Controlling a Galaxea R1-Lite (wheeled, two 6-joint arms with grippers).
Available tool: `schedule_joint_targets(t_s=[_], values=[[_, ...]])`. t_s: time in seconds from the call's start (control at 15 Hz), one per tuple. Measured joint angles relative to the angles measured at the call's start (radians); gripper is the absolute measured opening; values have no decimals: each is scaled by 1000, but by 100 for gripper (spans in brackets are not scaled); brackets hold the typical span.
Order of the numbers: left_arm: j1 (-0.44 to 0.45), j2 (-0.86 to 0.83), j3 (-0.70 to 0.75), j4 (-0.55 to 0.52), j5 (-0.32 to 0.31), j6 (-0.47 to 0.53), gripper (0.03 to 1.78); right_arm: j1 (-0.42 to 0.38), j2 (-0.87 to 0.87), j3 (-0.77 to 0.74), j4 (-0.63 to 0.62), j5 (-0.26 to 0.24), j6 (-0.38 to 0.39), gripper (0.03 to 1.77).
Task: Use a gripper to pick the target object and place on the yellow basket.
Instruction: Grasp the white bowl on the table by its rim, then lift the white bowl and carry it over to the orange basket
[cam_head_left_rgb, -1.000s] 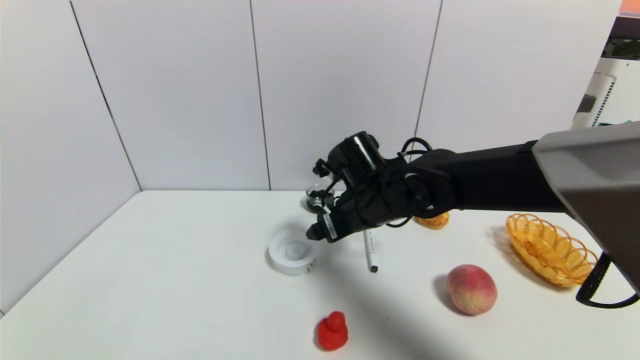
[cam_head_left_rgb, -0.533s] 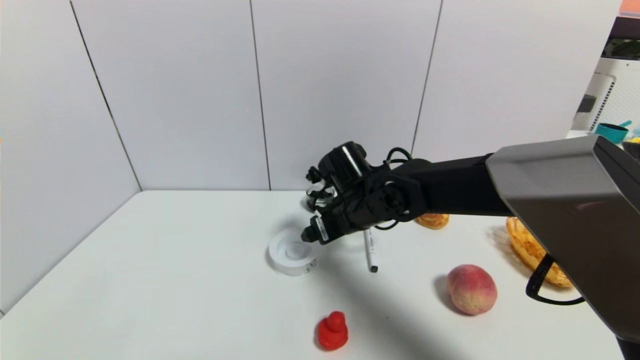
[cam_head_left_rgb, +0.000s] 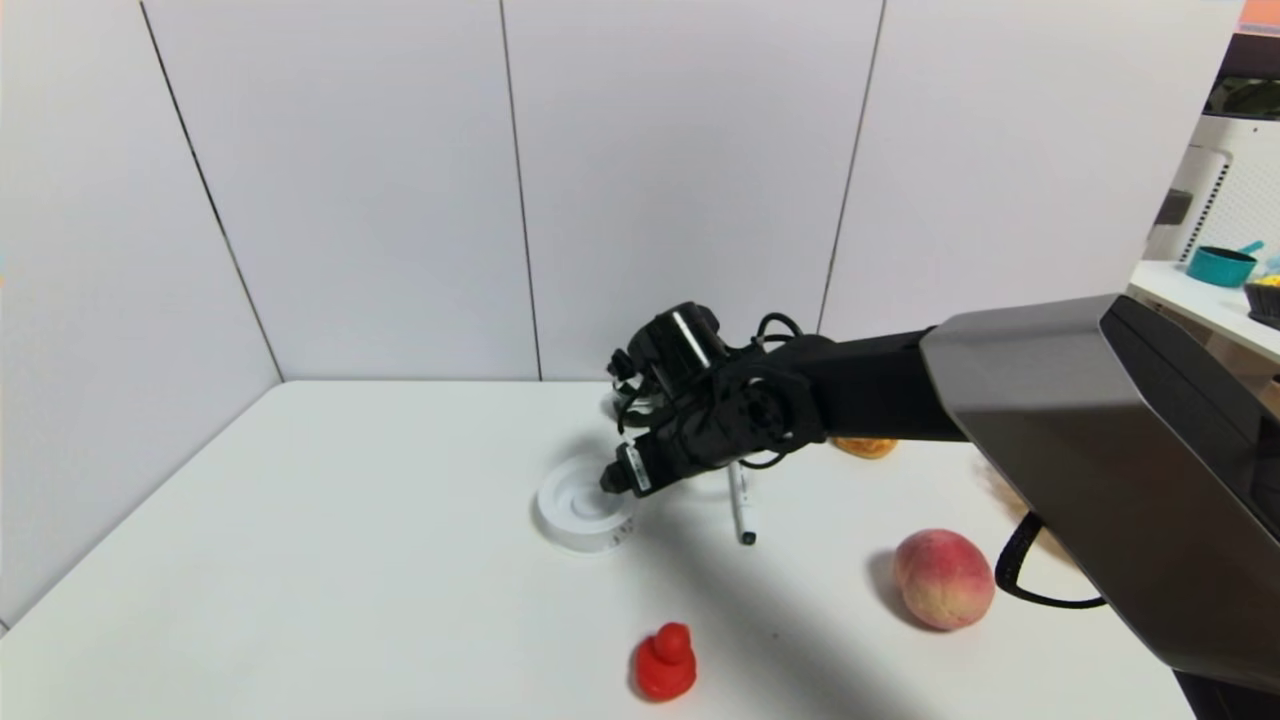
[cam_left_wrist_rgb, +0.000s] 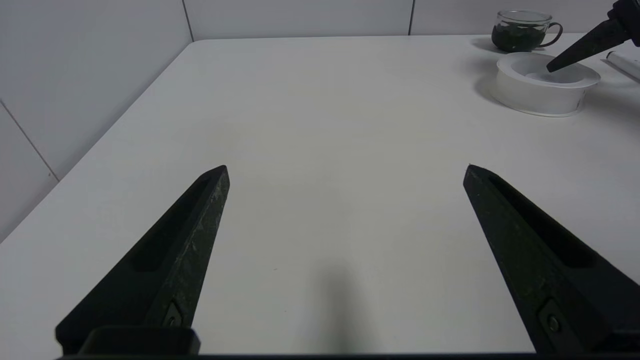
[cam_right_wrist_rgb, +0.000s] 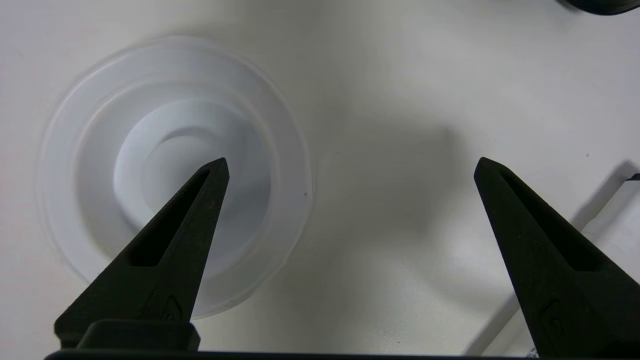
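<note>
So the right claw has dropped lower toward the white ring case, fingers spread wide and gripping nothing, one tip over its centre, so grabbing looks next.

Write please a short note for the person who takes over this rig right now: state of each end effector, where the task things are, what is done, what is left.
Right end effector: open, holds nothing, over the flat round white plastic ring-shaped case; one finger is above its centre disc, the other over bare table.
Left end effector: open, parked at the table's near left, away from the work.
Case: on the white table, beside the white marker pen.
Orange-yellow woven basket: at the table's right, now hidden behind the right arm.
Done: approach only.
Left: grasp the case, lift it, carry it right, place it in the basket.
</note>
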Motion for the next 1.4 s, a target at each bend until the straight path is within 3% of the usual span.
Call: schedule_joint_targets(t_s=[0.27,0.53,1.07,1.13,1.4], values=[[0,0,0,0,0,0,169,0,15,0,-1,-42,-1,169],[0,0,0,0,0,1,169,-1,24,-1,-2,-45,-1,169],[0,0,0,0,0,0,169,3,19,1,8,-40,0,66],[0,0,0,0,0,0,169,4,19,3,8,-40,1,11],[0,0,0,0,0,1,169,4,6,8,13,-40,4,11]])
